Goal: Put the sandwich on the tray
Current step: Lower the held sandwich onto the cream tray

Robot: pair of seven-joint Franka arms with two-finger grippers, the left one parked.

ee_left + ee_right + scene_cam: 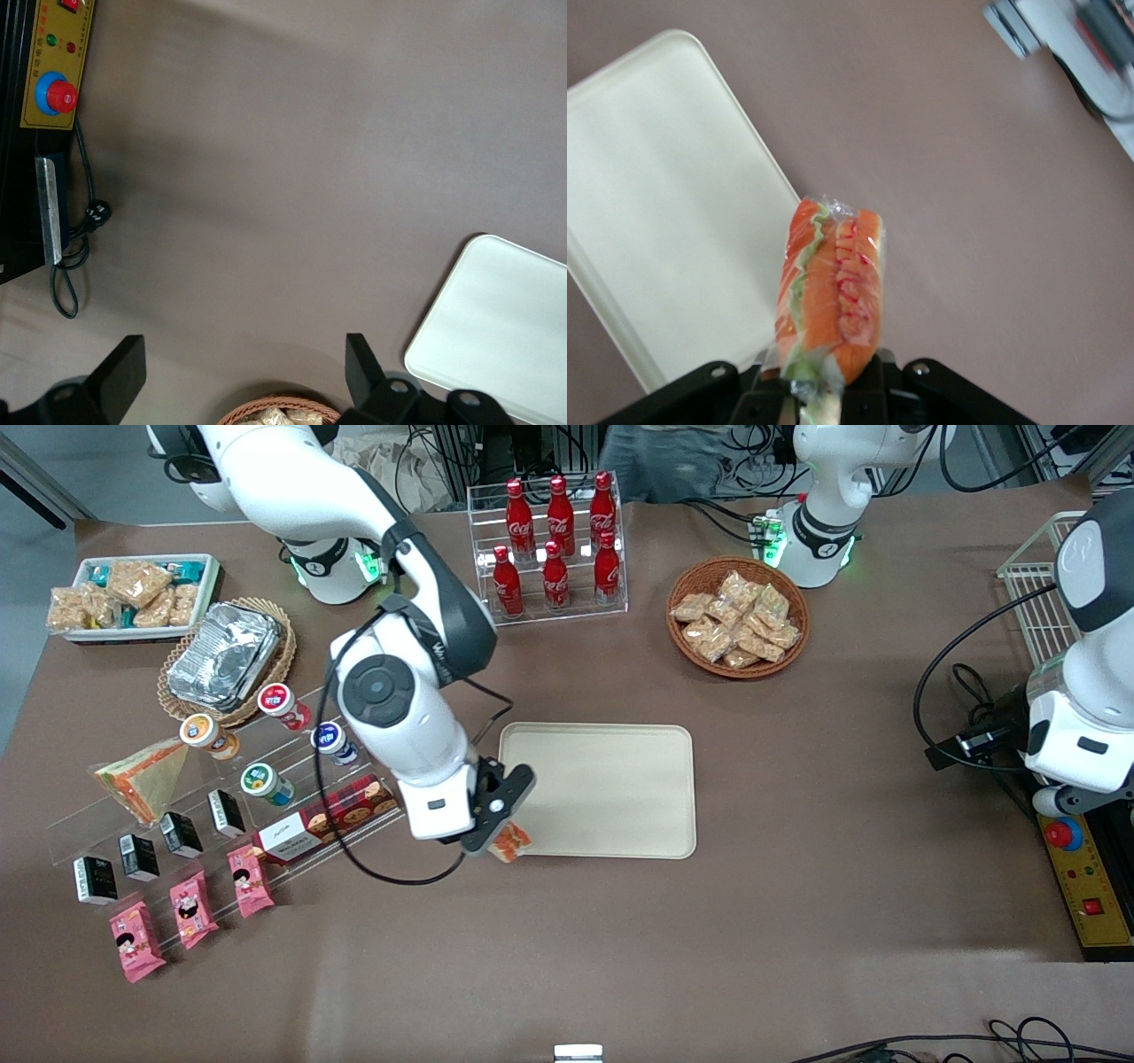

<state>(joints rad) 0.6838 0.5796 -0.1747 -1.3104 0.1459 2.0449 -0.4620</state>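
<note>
Carry step, mid-transfer. My gripper (501, 828) has the sandwich (510, 842) pinched by its lower end between both fingers — the wrist view shows the wrapped wedge (830, 288) standing up out of the jaws, orange and pale green filling edge toward the camera, clear wrap crinkled at the tip. It's off the table, held in the air, not yet set down.

Where it is: right at the tray (620, 793) corner nearest the front camera on the working arm's end. In the front view the sandwich hangs about over the tray rim; in the wrist view the tray (656, 204) lies beside the sandwich, with bare brown tablecloth under most of it. So, I judge, not properly over the tray surface yet.

Next move calls for: shift toward the tray's middle so the whole wedge clears the rim, lower until it touches or nearly does, then spread the fingers. It's held on end — likely tips flat on release, so leave room.

Hard to make out: my fingertips are mostly cut off in the wrist view, and in the front view the wrist and camera mount cover most of the sandwich — only an orange scrap shows. Height above the tray can't be judged.
</note>
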